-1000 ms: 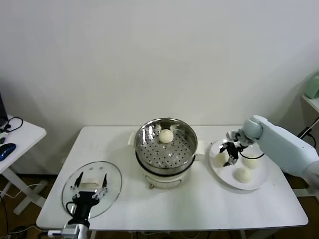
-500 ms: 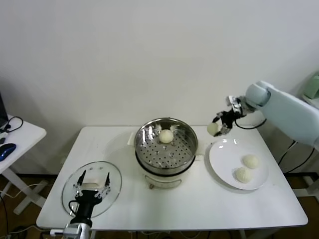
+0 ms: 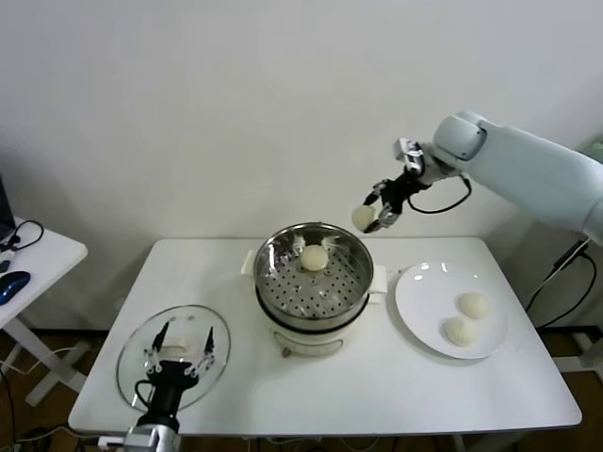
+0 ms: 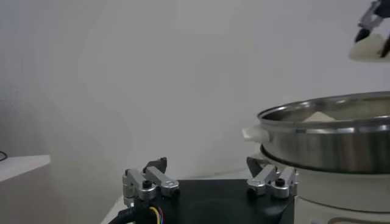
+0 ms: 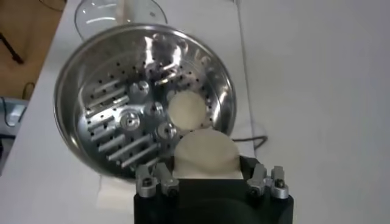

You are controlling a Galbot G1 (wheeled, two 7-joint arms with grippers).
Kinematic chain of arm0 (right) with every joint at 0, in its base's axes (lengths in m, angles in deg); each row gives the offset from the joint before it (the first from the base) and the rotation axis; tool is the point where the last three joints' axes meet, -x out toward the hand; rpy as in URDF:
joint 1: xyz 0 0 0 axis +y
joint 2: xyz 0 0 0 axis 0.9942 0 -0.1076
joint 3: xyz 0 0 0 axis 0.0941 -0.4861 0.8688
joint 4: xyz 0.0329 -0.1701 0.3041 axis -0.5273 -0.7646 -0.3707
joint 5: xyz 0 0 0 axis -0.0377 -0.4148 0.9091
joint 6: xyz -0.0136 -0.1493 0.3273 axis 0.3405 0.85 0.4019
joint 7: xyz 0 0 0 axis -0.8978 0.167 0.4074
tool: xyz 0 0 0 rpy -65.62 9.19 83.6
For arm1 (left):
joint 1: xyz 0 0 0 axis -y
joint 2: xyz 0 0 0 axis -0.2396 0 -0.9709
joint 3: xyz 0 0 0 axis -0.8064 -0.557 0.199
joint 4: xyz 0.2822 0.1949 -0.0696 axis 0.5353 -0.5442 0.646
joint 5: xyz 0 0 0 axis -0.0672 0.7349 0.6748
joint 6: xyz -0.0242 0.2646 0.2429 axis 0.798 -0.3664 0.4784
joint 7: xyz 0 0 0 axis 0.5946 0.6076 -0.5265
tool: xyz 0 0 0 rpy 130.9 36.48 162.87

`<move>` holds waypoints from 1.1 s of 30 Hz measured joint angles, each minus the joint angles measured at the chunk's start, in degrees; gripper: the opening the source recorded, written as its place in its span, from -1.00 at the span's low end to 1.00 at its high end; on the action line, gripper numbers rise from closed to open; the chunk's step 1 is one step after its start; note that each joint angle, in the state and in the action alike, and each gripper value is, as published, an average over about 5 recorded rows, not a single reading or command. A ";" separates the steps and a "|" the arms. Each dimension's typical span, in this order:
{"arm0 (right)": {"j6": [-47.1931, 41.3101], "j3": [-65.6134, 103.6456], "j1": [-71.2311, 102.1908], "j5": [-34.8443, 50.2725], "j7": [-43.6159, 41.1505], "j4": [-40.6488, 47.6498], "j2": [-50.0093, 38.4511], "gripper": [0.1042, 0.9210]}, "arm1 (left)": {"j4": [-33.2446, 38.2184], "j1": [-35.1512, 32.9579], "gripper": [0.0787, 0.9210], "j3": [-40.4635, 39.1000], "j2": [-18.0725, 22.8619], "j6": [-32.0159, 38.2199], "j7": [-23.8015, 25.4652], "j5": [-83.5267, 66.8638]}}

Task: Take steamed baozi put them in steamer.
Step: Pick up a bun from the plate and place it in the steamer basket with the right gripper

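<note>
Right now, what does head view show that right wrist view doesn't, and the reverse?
Head only: the white plate with two baozi, the left gripper open over the glass lid, and the right arm reaching from the plate side.
Right wrist only: the perforated floor up close and the carried baozi filling the right gripper.
Both: the steamer with one baozi inside, and the carried one above its rim.

You face a plain white wall behind a white rectangular table. To your left stands a smaller white side table carrying a blue mouse and a black cable; brown floor shows beneath.
</note>
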 measured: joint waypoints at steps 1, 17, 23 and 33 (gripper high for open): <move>-0.15 -0.46 0.05 0.57 0.12 0.13 0.95 0.45 | 0.10 -0.03 0.77 -0.09 0.00 -0.08 -0.02 0.08; -1.24 -4.51 4.96 5.03 2.38 2.98 14.43 0.45 | 0.04 -0.18 0.77 -0.53 0.63 -0.48 -0.17 0.38; -1.24 -5.13 6.42 5.03 2.76 3.84 16.76 0.45 | 0.10 -0.18 0.77 -0.49 0.76 -0.48 -0.19 0.15; -1.02 -5.39 7.86 3.86 3.18 4.51 18.68 0.47 | -0.06 -0.10 0.77 -0.58 1.05 -0.38 -0.22 0.04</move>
